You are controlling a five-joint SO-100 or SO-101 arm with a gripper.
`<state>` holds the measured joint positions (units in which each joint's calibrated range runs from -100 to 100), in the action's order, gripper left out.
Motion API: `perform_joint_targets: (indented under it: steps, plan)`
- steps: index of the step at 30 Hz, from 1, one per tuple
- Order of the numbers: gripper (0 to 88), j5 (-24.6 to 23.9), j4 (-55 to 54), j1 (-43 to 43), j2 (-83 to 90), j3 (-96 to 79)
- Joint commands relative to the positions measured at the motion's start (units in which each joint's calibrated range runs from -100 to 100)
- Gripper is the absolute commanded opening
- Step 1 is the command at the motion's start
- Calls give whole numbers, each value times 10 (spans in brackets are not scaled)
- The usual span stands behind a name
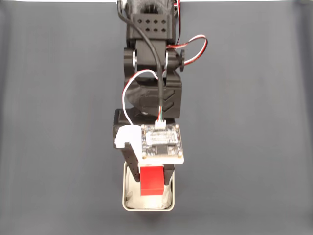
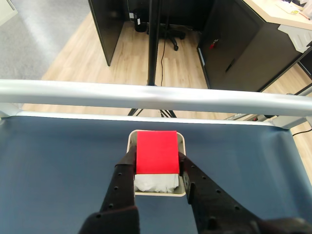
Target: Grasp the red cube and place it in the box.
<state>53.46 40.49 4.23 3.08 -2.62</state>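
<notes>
One red cube point(image 2: 156, 151) pinched on both side faces by the gripper point(image 2: 157, 168), closed snug, right above the box point(image 2: 181, 141). Probably light, hard, a bit smooth; flat sides best for holding.

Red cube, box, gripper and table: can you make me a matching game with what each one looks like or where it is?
Things:
1. red cube
2. box
3. gripper
4. table

Descriptions:
A. dark grey and flat
B. off-white, lined with wrinkly white paper
C. bright red, between two fingers
D. black, closed on the cube over the box

Pairs: 1-C, 2-B, 3-D, 4-A
</notes>
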Motion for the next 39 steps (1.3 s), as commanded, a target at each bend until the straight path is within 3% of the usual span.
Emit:
perform_joint_targets:
  steps: [1,32,34,37,39]
  plan:
    - [107,-3,-1,-5,-3,37]
    - [113,-10,-1,-3,-31,34]
    - [159,-12,0,-3,-31,34]
    - [409,-30,-2,1,-27,33]
    - [470,-33,-2,1,-27,35]
